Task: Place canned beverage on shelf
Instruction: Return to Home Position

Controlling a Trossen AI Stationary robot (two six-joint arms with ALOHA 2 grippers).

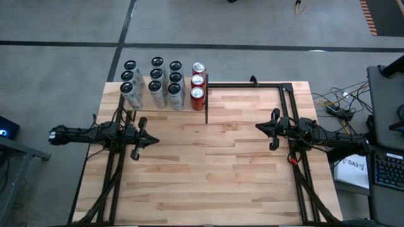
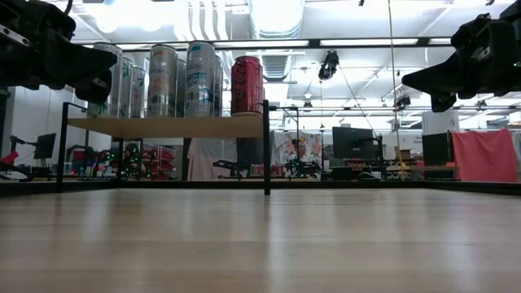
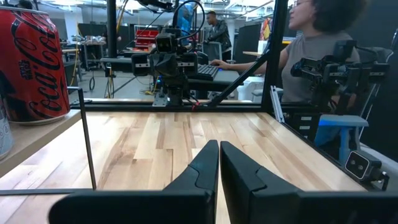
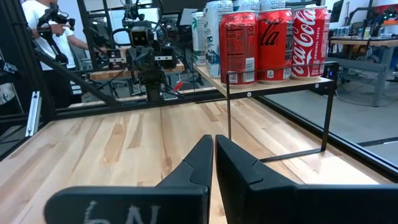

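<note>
Grey concrete floor (image 1: 57, 38) surrounds a pale wood counter (image 1: 221, 170) with nothing loose lying on it. At its left side the left pincer (image 1: 151, 141) hangs above the boards, just in front of the shelf, with its two dark fingers pressed together and holding nothing. The shelf (image 2: 163, 126) stands in the far left corner of the counter on thin black posts. It carries the tall silver cans (image 1: 156, 82) in three close files. To their right a file of three red cans (image 1: 197, 82) stands at the shelf's right edge, above the corner post (image 2: 266, 146). Well to the right, across bare wood, the right pincer (image 1: 262, 128) faces the left one, also pressed together and empty. The cans all look upright and placed, so what seems to remain is getting the arms clear. The risk sits with the left arm: it is near the shelf, so a swing toward the far edge could clip a post or a can. The tall cans stand so tightly that one knock would likely topple several. The red file has only a thin rail on its right side and could drop to the counter.
</note>
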